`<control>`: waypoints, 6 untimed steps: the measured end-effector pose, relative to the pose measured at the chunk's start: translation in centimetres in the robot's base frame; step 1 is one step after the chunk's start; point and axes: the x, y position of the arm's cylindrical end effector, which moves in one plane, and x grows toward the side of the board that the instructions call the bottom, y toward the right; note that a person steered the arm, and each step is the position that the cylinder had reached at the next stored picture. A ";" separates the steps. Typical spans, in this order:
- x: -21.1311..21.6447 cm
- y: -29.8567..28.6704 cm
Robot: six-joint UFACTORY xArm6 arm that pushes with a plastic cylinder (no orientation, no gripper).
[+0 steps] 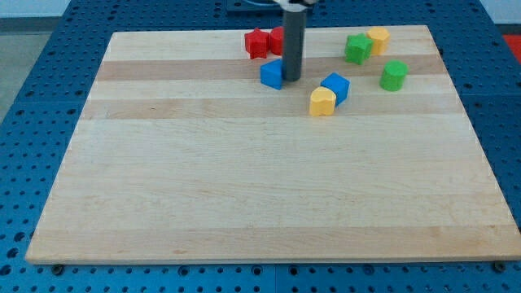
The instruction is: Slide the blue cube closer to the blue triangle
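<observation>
The blue cube point(335, 86) sits in the upper middle of the wooden board point(244, 195), turned at an angle and touching a yellow block point(323, 102) at its lower left. A second, smaller blue block point(271, 73) lies to its left; I take it for the blue triangle, though its shape is not clear. My tip point(291, 79) rests on the board against that smaller block's right side. The tip is left of the blue cube, with a gap between them.
Two red blocks point(257, 42) point(278, 39) lie at the view's top, just behind the rod. A green block point(356, 48) and a yellow block point(378, 39) sit together at the top right. Another green block point(394, 75) lies right of the blue cube.
</observation>
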 end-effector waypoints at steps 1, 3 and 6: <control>0.3 0.1; 0.3 7.6; 3.0 12.3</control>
